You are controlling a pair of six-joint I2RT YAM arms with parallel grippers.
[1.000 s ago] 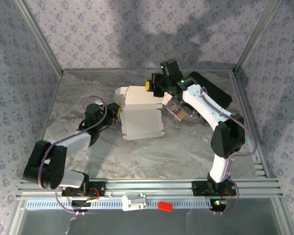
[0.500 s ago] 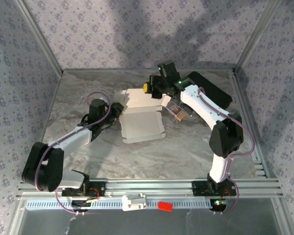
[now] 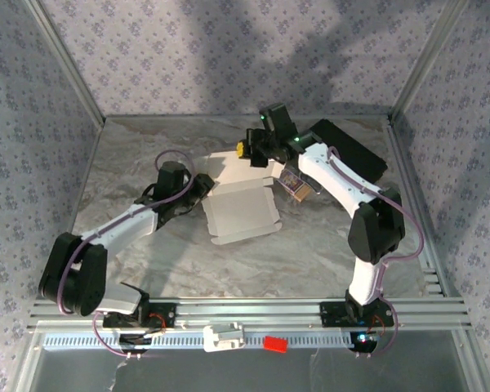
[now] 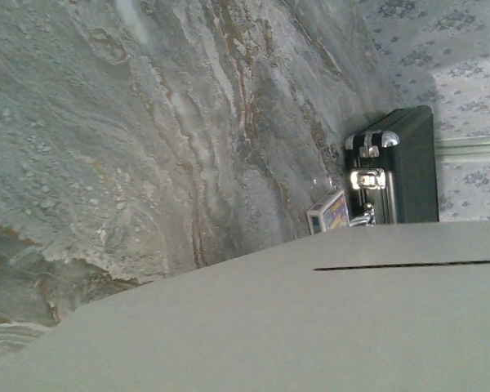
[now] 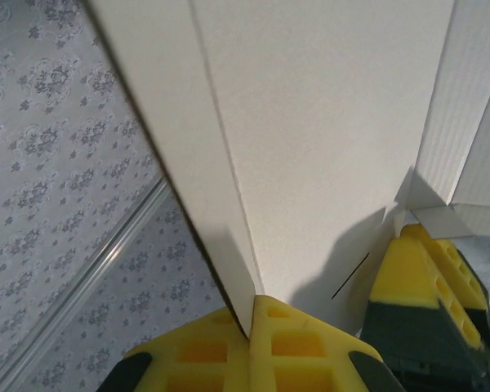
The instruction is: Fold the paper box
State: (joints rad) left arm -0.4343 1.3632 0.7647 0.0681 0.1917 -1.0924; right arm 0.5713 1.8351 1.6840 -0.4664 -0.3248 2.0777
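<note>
Sitting by the box's left edge, the left claw [image 3: 198,186] is close to the cardboard; whether it is spread or pressed together I cannot tell. The paper box [image 3: 243,214] lies mid-table [image 3: 310,245], its near panel flat and its far panel tilted up. The right claw [image 3: 251,153] is pinching that far panel's edge. Folding looks barely begun: side walls and tabs seem left to do.

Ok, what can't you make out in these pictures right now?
- Left tool opening: too small in the top view; the box covers the lower left wrist view.
- Packet print: too small, partly behind the box.
- Box's far flap, top view: partly under the right tool.
- Case: one end behind the box.
</note>
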